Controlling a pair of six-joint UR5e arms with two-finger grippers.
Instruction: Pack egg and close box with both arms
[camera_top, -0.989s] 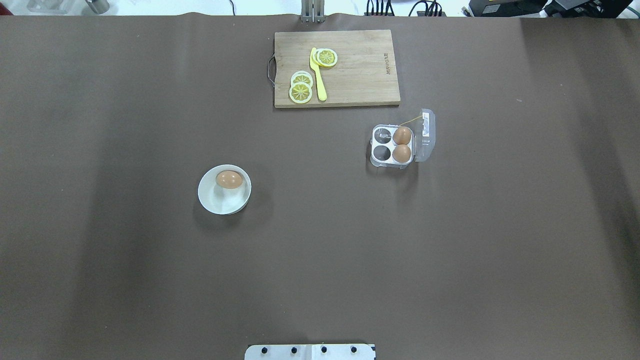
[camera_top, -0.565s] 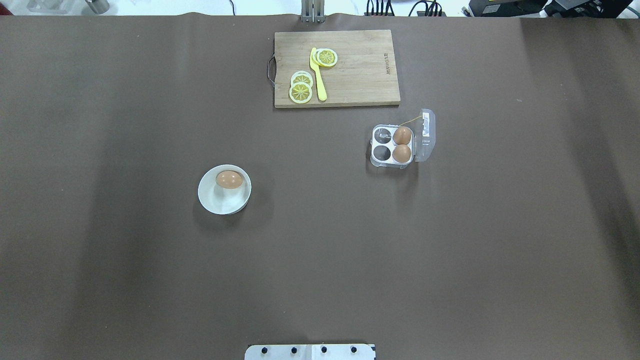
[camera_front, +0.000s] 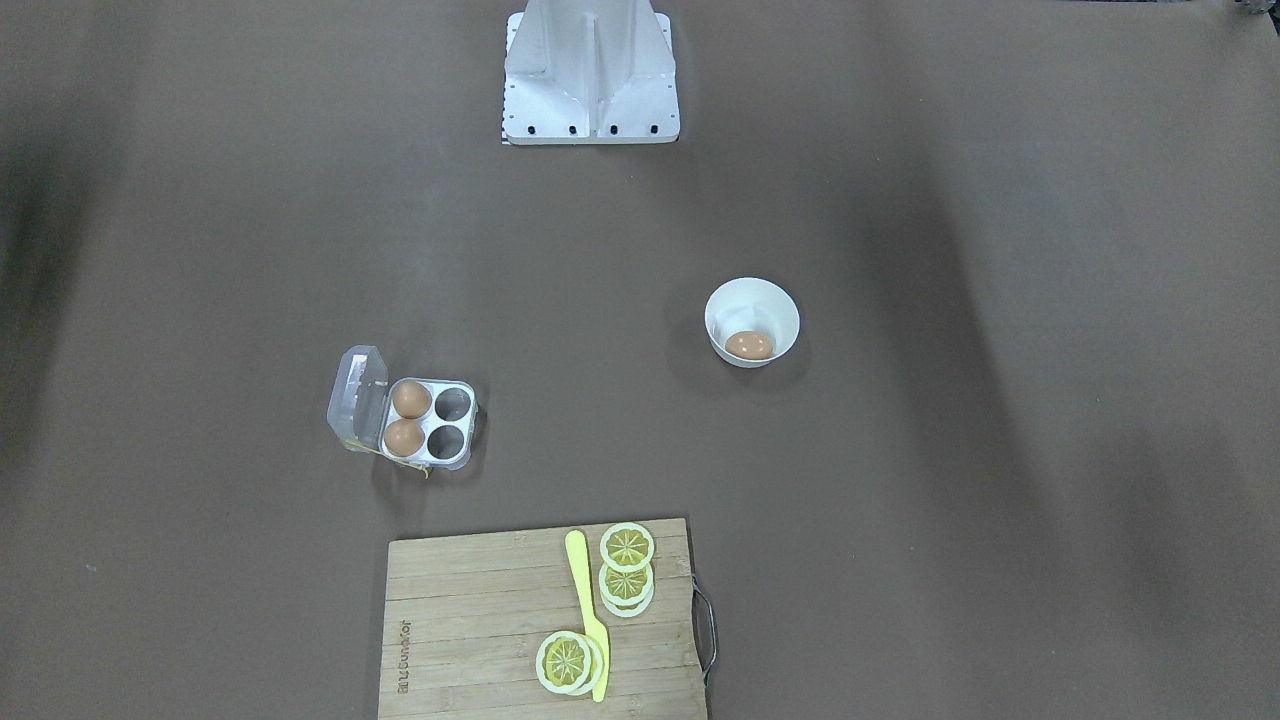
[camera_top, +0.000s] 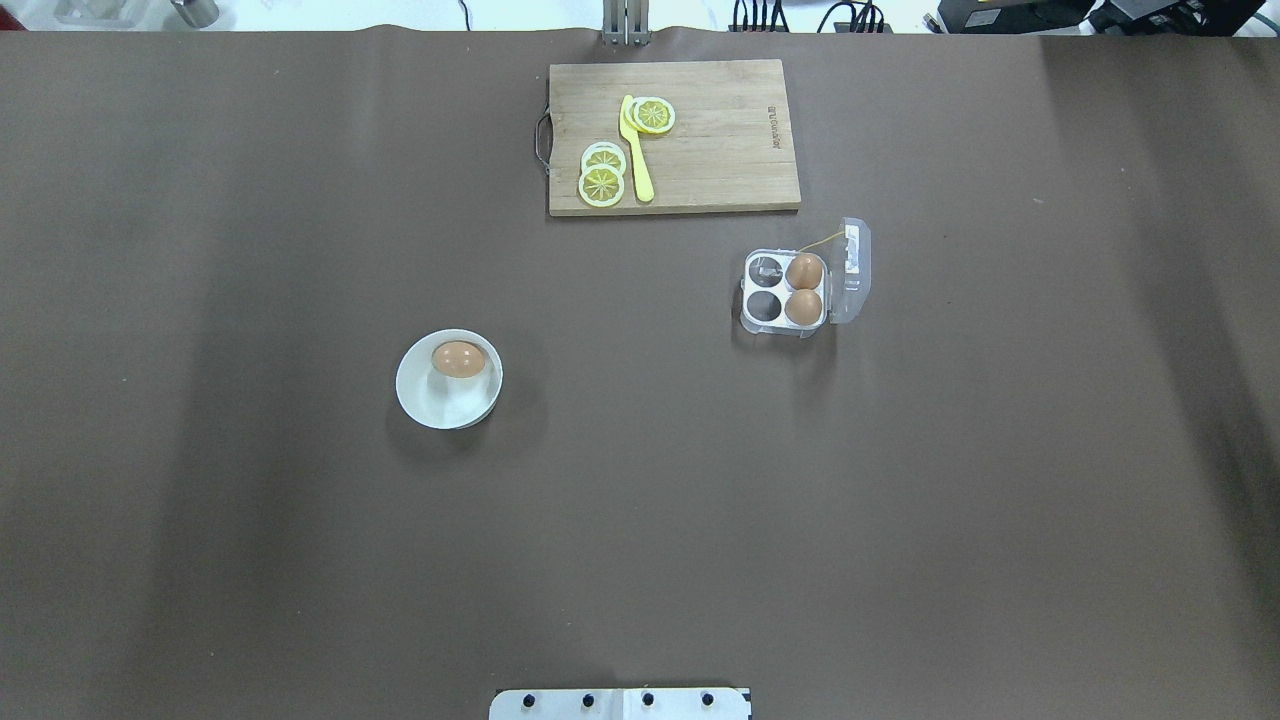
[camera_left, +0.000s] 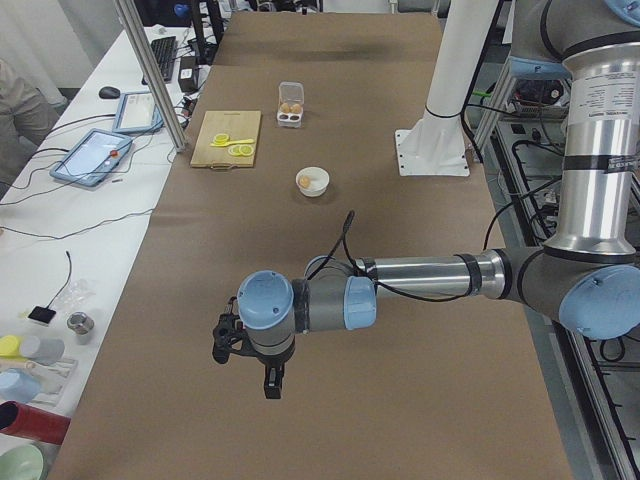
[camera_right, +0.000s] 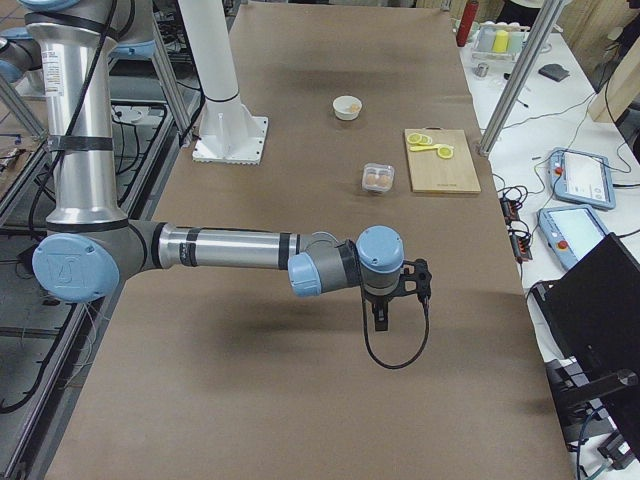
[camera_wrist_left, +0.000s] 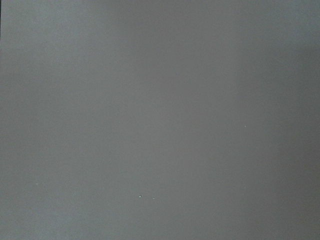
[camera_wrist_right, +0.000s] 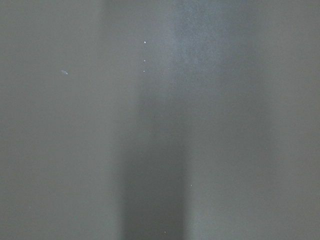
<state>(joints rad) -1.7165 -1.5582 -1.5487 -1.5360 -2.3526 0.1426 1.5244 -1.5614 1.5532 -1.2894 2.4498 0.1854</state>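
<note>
The egg (camera_top: 458, 359) lies in a round white bowl (camera_top: 430, 400) left of the table's middle; it also shows in the front view (camera_front: 749, 345). The box (camera_top: 768, 312) stands open at the right, its clear lid (camera_top: 853, 272) folded back. Two brown eggs (camera_top: 804, 272) fill its right cups and its two left cups are empty. It also shows in the front view (camera_front: 455, 425). My left gripper (camera_left: 245, 365) shows only in the exterior left view and my right gripper (camera_right: 390, 300) only in the exterior right view. Both hang over bare table far from the egg and box. I cannot tell whether they are open or shut.
A wooden cutting board (camera_top: 720, 150) with lemon slices (camera_top: 602, 180) and a yellow knife (camera_top: 636, 150) lies at the far edge, behind the box. The white mounting stand (camera_front: 590, 90) is at the robot's side. Both wrist views show only brown table cover.
</note>
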